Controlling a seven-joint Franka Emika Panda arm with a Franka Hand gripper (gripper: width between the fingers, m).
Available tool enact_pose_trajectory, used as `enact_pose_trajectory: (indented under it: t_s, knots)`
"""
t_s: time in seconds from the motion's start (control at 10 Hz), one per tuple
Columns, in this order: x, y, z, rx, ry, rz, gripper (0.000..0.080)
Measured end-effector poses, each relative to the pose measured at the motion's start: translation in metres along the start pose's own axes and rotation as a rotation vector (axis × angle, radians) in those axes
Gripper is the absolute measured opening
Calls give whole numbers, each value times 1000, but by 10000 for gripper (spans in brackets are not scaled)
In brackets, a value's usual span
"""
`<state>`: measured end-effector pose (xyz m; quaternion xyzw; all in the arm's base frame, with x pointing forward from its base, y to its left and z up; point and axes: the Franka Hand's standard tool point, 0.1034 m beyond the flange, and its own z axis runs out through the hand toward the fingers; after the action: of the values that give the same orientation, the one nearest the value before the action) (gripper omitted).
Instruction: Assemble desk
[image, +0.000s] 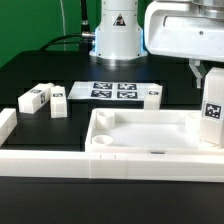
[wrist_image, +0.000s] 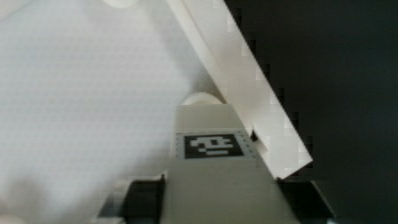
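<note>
The desk top (image: 150, 138), a white tray with a raised rim, lies at the front middle of the table. My gripper (image: 212, 78) is at the exterior view's right, shut on a white tag-marked leg (image: 213, 112) that stands upright at the tray's right end. In the wrist view the same leg (wrist_image: 214, 150) runs out from between my dark fingers (wrist_image: 146, 200), its tip down by the tray's rim (wrist_image: 240, 70). I cannot tell whether the tip sits in a socket. Two loose legs (image: 36, 97) (image: 58, 102) lie at the left, and a third (image: 150, 93) lies behind the tray.
The marker board (image: 112, 91) lies flat behind the tray. White border rails run along the left (image: 8, 125) and the front (image: 60, 162). The arm's base (image: 115, 30) stands at the back on the black table.
</note>
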<state>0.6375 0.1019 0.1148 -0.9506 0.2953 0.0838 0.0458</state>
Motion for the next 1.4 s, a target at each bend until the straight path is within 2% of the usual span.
enact_pose_trajectory:
  t_s: [0.3,0.4,0.5,0.7,1.2,1.3,1.4]
  knots:
    - [-1,-1,0,4,-3,163,290]
    - [-1,-1,0,4,-3,166,375]
    - [-1,-1,0,1,-2,124,375]
    - [-2,-3,-1,-7,0,-6,623]
    - [-1,-3,-2,-5,0,-378,649]
    - [-2,-2,-1,-34,11,-514,649]
    - [-3,-3,1,-52,21,-611,649]
